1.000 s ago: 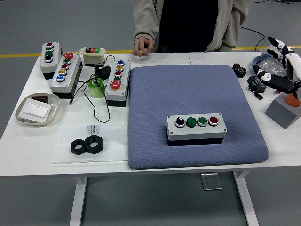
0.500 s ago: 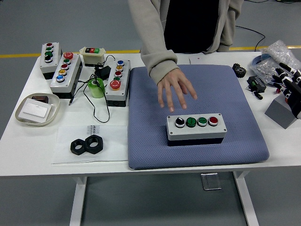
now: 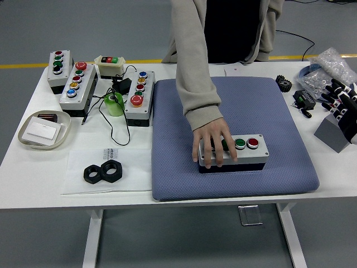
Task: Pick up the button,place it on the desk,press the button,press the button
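A person's hand point(image 3: 213, 146), hovering a moment ago, now presses flat on the left end of the button box point(image 3: 245, 152) at the blue pad's point(image 3: 184, 167) centre, so the robot's turn waits. The box lies at nine o'clock from the right hand point(image 3: 345, 106), well apart; its fingers spread, holding nothing.

A robotics lab or test workshop: a plain white bench point(image 3: 33, 184) on a grey floor marked with a yellow line point(image 3: 22, 65), bearing several grey push-button control boxes point(image 3: 77, 84), two large black hex nuts point(image 3: 103, 172), a loose black cable point(image 3: 114, 125) and a padded blue-grey work mat point(image 3: 178, 173).
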Motion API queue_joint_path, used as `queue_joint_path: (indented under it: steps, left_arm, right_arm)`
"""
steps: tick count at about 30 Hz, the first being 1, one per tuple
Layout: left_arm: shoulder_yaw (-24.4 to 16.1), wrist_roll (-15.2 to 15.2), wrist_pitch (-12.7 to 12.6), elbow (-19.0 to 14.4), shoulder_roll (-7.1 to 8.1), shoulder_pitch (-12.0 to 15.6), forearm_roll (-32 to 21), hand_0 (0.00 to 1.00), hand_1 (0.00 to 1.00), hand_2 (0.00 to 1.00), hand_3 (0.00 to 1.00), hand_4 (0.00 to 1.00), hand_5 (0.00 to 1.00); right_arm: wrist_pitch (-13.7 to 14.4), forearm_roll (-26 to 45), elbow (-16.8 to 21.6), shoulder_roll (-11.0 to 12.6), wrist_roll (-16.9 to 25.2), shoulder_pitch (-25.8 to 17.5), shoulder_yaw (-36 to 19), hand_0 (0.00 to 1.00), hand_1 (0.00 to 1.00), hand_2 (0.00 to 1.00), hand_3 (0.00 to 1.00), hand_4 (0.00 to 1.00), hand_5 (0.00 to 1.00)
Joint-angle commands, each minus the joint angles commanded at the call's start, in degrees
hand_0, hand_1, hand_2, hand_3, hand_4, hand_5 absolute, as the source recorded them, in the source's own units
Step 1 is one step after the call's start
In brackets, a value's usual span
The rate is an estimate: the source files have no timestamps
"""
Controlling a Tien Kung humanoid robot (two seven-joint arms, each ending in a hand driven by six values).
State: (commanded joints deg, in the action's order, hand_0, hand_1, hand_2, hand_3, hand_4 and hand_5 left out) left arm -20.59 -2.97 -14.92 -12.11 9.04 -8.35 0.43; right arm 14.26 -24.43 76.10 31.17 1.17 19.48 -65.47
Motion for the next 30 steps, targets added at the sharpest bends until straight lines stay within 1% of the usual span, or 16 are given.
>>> queue_joint_path:
  steps: [20, 30]
  left_arm:
    - [-0.9, 0.3, 0.0, 0.0, 0.01, 0.6, 1.7, 0.755, 0.828, 0.849, 0.820, 0.618, 0.998]
    - [0.1, -0.1, 0.1, 0.0, 0.11, 0.5, 0.1, 0.755, 0.827, 0.849, 0.819, 0.619, 0.998]
  right_arm:
    - [0.5, 0.8, -0.5, 0.0, 0.1, -0.6, -0.1, 0.919, 0.828, 0.851, 0.849, 0.587, 0.453]
    - [0.8, 1.1, -0.7, -0.1, 0.2, -0.4, -0.1, 0.919, 0.828, 0.849, 0.850, 0.587, 0.452]
